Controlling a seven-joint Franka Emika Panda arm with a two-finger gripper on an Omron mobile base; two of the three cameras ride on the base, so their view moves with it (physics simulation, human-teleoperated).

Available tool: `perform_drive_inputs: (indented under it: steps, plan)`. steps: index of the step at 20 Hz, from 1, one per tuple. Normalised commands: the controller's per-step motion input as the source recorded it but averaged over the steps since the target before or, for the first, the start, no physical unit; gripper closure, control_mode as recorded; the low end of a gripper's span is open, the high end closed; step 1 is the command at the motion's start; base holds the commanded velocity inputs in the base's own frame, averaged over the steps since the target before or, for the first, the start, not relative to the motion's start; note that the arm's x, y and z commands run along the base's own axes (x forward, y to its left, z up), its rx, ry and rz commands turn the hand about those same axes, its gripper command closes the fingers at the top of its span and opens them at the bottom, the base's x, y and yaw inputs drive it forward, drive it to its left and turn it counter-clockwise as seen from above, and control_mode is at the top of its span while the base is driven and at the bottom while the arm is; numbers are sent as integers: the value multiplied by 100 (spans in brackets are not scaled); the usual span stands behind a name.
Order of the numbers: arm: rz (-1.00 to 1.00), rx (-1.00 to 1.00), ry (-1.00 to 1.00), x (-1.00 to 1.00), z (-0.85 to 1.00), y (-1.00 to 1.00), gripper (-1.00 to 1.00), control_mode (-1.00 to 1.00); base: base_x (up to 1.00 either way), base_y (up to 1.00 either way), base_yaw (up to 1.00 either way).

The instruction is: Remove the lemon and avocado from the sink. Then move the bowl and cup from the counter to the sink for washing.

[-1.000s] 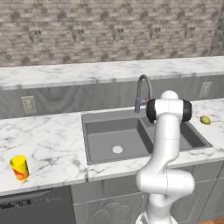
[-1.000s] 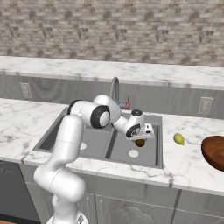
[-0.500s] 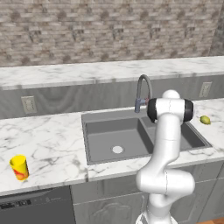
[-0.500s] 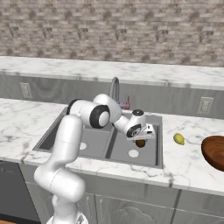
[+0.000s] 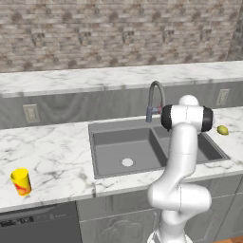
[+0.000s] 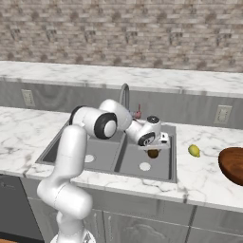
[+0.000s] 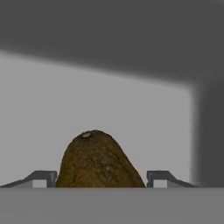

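Observation:
My gripper (image 6: 153,148) reaches down into the right basin of the grey sink (image 6: 172,161). Its jaws stand either side of the dark avocado (image 6: 153,153), just beyond the white drain. In the hand view the brownish avocado (image 7: 98,159) spans the whole gap between the two fingertips, so the gripper (image 7: 100,178) is shut on it. The yellow-green lemon (image 6: 193,151) lies on the counter right of the sink, also seen as lemon (image 5: 222,129). The reddish-brown bowl (image 6: 232,163) sits at the right edge. The yellow cup (image 5: 21,182) stands on the counter far left of the sink (image 5: 118,142).
The curved faucet (image 6: 124,92) rises behind the divider between the basins, close to the arm's forearm. A stone backsplash and a raised ledge run behind the counter. A dishwasher front (image 5: 38,223) sits below the cup.

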Motion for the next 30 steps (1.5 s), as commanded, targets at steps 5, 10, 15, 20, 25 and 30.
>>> perform_drive_inputs:
  steps: [5, 10, 15, 20, 25, 30]
  plan:
    - [0, 3, 0, -12, 36, -4, 100, -100, 0, 0, 0]
    - [0, 2, 0, -14, 36, -10, 100, -100, 0, 0, 0]
    - [-1, 3, 0, -12, 37, -8, 100, -100, 0, 0, 0]
    - [-5, 1, 0, -13, 35, -12, 100, -100, 0, 0, 0]
    - [-7, 0, 0, -17, 33, -19, 100, -100, 0, 0, 0]
    - [-10, 0, 0, -21, 26, -24, 100, -100, 0, 0, 0]
